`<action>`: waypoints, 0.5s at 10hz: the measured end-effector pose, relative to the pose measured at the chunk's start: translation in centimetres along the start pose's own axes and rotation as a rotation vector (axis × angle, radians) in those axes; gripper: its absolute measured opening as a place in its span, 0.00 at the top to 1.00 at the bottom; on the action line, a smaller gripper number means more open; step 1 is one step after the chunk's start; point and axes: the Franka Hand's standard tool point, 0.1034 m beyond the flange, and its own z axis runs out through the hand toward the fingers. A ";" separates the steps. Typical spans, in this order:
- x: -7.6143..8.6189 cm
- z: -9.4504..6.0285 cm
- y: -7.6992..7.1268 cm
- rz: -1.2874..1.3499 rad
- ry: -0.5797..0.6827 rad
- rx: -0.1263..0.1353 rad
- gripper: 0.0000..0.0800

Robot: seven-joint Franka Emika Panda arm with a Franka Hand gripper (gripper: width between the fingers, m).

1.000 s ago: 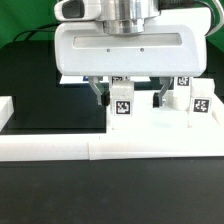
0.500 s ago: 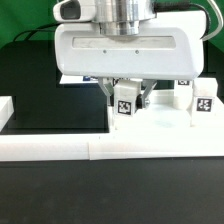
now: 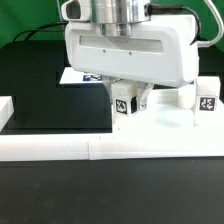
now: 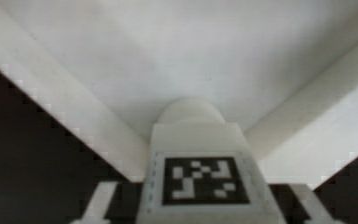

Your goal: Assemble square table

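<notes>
My gripper (image 3: 127,100) hangs over the white square tabletop (image 3: 160,128), its fingers shut on a small white leg (image 3: 123,103) with a black-and-white tag. The leg stands upright at the slab's near-left part; I cannot tell whether it still touches it. In the wrist view the same leg (image 4: 199,160) fills the gap between my two fingers (image 4: 101,203), with the white slab (image 4: 176,50) behind it. A second tagged leg (image 3: 205,102) stands on the slab at the exterior view's right. A third leg is partly hidden behind the hand.
A low white border wall (image 3: 60,150) runs along the front and turns up at the exterior view's left (image 3: 5,106). The marker board (image 3: 74,75) lies flat behind the hand. The black table mat (image 3: 50,100) lies left of the slab.
The fingers have closed on the tagged leg. The hand has turned a little, with the leg in it.
</notes>
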 end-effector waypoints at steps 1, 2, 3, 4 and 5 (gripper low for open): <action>0.0 0.1 0.0 0.134 -0.014 -0.007 0.66; 0.0 0.2 -0.2 0.313 -0.042 -0.017 0.66; 0.0 0.2 -0.3 0.435 -0.061 -0.028 0.66; -0.1 0.3 -0.5 0.578 -0.080 -0.043 0.66; -0.1 0.2 -0.8 0.755 -0.111 -0.053 0.66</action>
